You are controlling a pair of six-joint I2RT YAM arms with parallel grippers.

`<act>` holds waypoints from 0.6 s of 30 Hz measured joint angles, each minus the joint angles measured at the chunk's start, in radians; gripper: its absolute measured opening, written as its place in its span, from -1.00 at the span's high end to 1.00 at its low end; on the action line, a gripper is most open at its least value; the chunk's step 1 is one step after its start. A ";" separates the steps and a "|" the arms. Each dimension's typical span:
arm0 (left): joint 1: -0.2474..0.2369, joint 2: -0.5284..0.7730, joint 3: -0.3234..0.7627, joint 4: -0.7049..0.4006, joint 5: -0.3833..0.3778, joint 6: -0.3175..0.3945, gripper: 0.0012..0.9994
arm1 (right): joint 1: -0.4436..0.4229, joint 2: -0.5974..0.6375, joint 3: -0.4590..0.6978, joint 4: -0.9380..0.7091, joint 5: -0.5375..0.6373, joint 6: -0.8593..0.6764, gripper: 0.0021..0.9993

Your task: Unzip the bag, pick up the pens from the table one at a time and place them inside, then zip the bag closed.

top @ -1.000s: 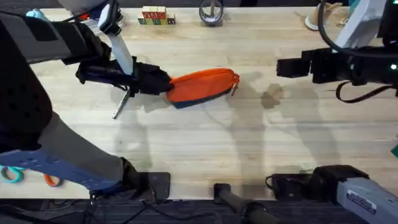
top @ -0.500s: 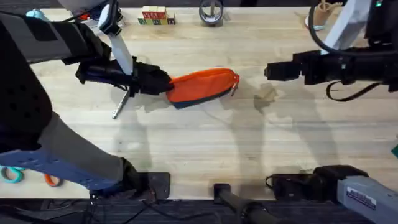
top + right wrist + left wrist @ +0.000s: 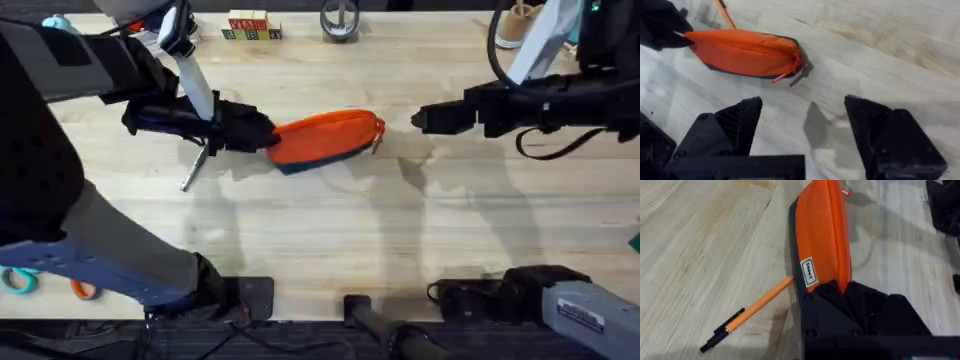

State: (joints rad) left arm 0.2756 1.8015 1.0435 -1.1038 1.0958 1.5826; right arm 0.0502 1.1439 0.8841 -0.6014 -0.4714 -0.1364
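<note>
The orange bag (image 3: pixel 325 137) with its navy underside lies on the table (image 3: pixel 330 230), zipper closed. My left gripper (image 3: pixel 262 132) is shut on the bag's left end (image 3: pixel 820 240); seen from the left wrist, the fabric runs between its black fingers (image 3: pixel 842 286). My right gripper (image 3: pixel 418 120) hovers just right of the bag, open (image 3: pixel 805 125), facing the zipper pull (image 3: pixel 802 69). An orange pen (image 3: pixel 757 305) with a dark end lies beside the bag. A silver-grey pen (image 3: pixel 195 165) lies under the left arm.
Wooden letter blocks (image 3: pixel 247 27) and a tape roll (image 3: pixel 340 20) stand along the far edge. A teal and an orange ring (image 3: pixel 30 280) lie at the near left corner. The left arm looms large and dark over the table's left side.
My right gripper has moved left toward the bag's zipper end. The left gripper, the bag and the pens have stayed put.
</note>
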 joint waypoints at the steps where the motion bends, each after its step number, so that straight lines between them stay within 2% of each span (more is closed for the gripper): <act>1: 0.000 0.000 0.000 0.000 0.000 0.000 0.92 | 0.000 0.000 0.000 -0.001 -0.007 -0.004 -0.99; 8: 0.000 0.000 0.000 0.000 0.000 0.000 0.92 | 0.000 0.008 0.001 -0.005 -0.050 -0.030 -0.99; 18: 0.000 0.000 0.000 0.000 0.000 0.000 0.92 | 0.000 0.108 0.046 -0.014 -0.075 -0.077 -0.99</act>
State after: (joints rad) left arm 0.2756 1.8017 1.0435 -1.1038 1.0958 1.5826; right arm 0.0502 1.2517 0.9305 -0.6157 -0.5468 -0.2135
